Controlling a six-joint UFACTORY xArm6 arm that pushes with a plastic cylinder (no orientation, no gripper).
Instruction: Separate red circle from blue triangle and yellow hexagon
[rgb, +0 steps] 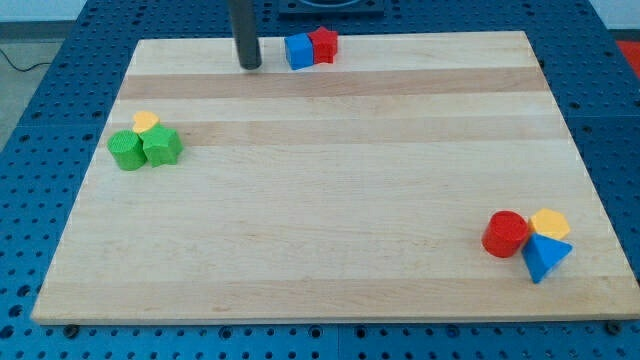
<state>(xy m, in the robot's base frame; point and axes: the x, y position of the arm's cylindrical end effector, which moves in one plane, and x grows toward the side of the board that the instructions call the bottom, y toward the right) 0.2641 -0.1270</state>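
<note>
My tip (250, 66) sits at the desk's (330, 200) top edge, well apart from the red circle (505, 234), which touches the yellow hexagon (551, 224) and blue triangle (545, 256) just to its right. No fingers here, just a rod.

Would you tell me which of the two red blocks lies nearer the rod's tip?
The red star-shaped block beside the blue cube; my tip is nearby.

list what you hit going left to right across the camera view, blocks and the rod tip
green block → green block → my tip → blue block → red star → red circle → blue triangle. The yellow blocks overlap their neighbours in the order, so I left them out.
</note>
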